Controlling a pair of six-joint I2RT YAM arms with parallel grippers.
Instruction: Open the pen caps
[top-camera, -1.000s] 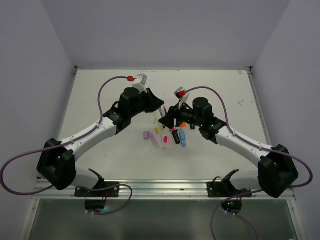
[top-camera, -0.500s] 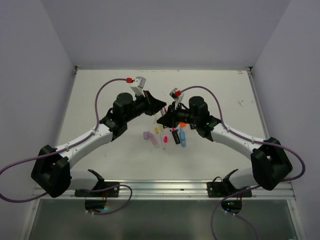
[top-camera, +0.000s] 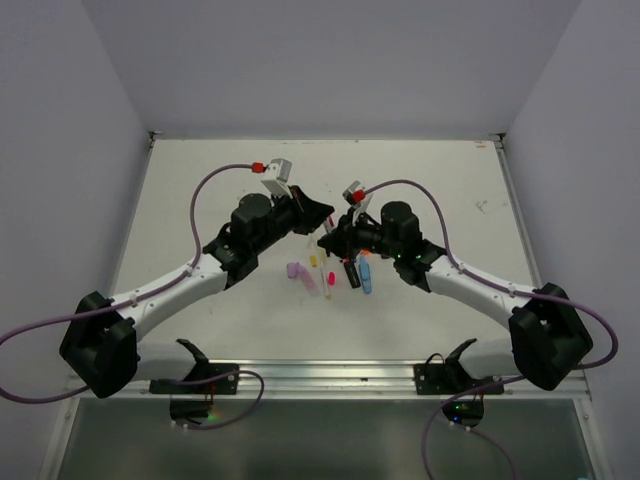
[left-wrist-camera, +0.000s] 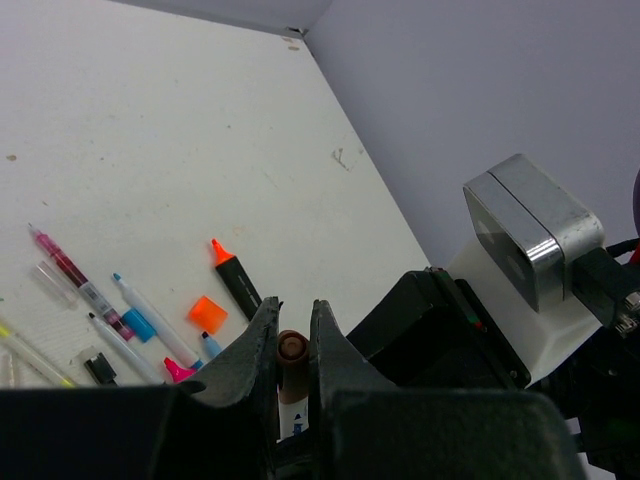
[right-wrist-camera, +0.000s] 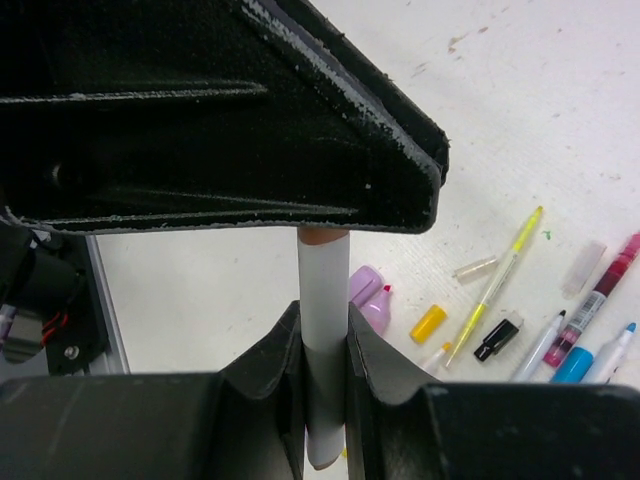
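Observation:
My two grippers meet above the middle of the table on one pen. My left gripper (left-wrist-camera: 293, 305) (top-camera: 322, 216) is shut on the pen's brown cap (left-wrist-camera: 292, 350). My right gripper (right-wrist-camera: 323, 315) (top-camera: 330, 240) is shut on the pen's white barrel (right-wrist-camera: 323, 290). The cap sits on the barrel, and its joint shows just below the left fingers in the right wrist view. On the table below lie loose caps: lilac (right-wrist-camera: 362, 283), yellow (right-wrist-camera: 429, 324), orange (left-wrist-camera: 208, 314), blue (left-wrist-camera: 138, 325) and black (right-wrist-camera: 497, 338).
Uncapped pens lie in a cluster under the grippers: a lilac highlighter (right-wrist-camera: 378, 310), a thin yellow pen (right-wrist-camera: 500, 280), a red pen (left-wrist-camera: 75, 280), a black highlighter with an orange tip (left-wrist-camera: 236, 283) and a light blue pen (top-camera: 366, 278). Grey walls enclose the white table (top-camera: 200, 200).
Both arms have shifted slightly and their wrists have turned a little. The right gripper has closed on the pen that the left one holds above the cluster.

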